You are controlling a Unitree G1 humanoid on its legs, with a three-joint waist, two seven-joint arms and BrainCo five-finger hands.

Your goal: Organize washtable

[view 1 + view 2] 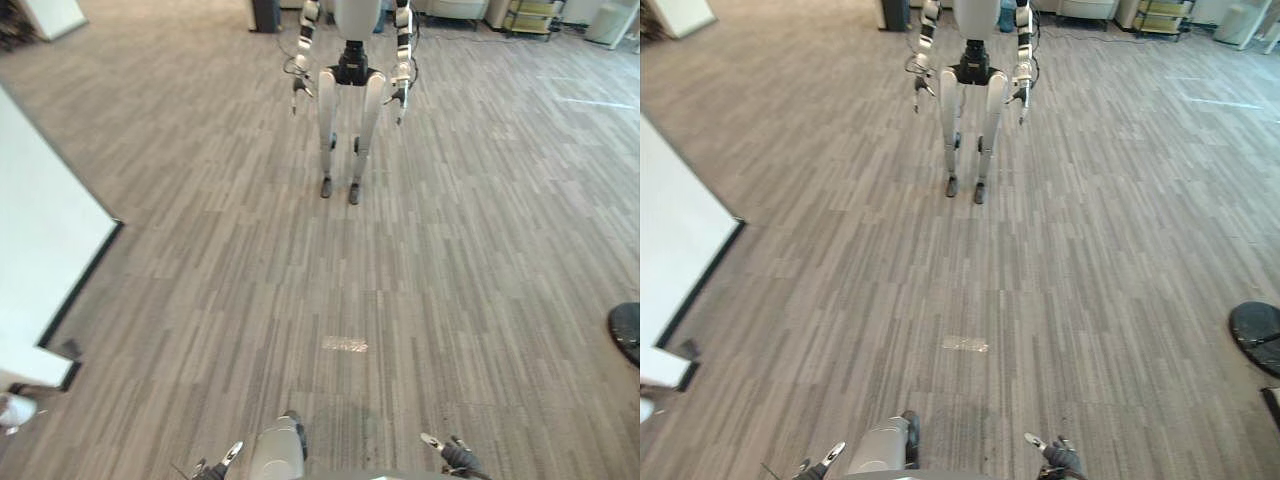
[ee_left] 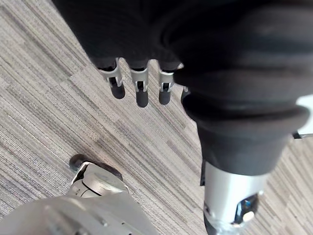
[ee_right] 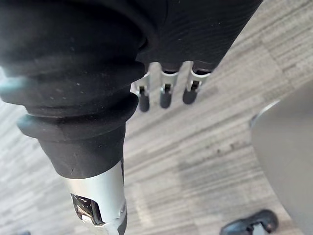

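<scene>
My left hand (image 1: 215, 465) hangs at the bottom edge of the eye views, low over the grey wood-pattern floor (image 1: 300, 280). In its wrist view the fingers (image 2: 142, 93) point straight down with nothing in them. My right hand (image 1: 455, 457) hangs at the bottom right in the same way. Its fingers (image 3: 165, 95) are straight and hold nothing, with bare floor below them.
Another humanoid robot (image 1: 350, 80) stands a few steps ahead, facing me. A white panel with a dark edge (image 1: 40, 260) stands at the left. A black round base (image 1: 628, 332) lies at the right edge. A pale tape patch (image 1: 345, 344) marks the floor. A shelf cart (image 1: 530, 15) stands far back right.
</scene>
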